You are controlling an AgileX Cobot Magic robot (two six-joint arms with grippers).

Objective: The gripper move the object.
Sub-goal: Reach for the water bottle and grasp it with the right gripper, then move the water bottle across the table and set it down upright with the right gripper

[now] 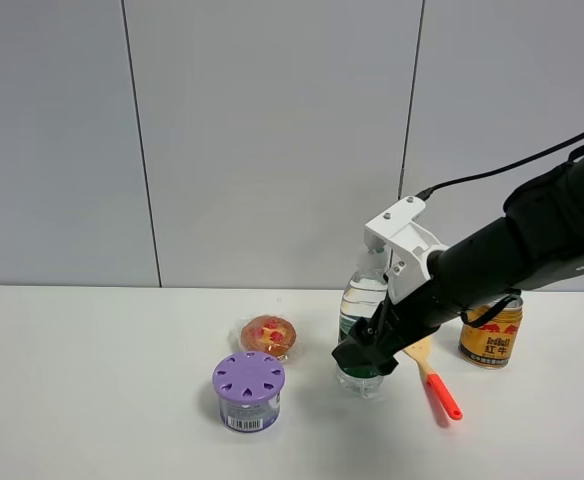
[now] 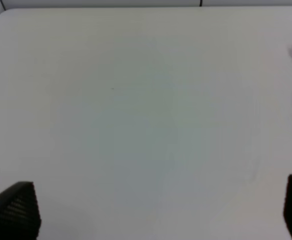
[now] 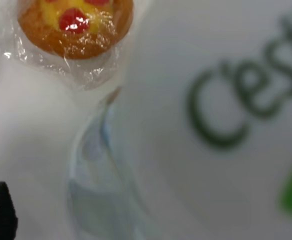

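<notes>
Partway there, with the right gripper (image 1: 364, 352) around the low part of the bottle (image 1: 362, 295), standing on the table (image 1: 92, 400) a little toward the right edge from the middle, cannot tell if squeezed tight or loose, lifting and moving not yet done.

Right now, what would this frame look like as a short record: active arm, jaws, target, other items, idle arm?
active arm: right gripper, low at the water bottle
jaws: at the bottle's lower part; whether they grip it cannot be confirmed
target: bottle upright on the table
other items: purple-lidded jar, wrapped pastry, gold can, orange-handled spatula
idle arm: left gripper, jaws wide apart above the table
</notes>
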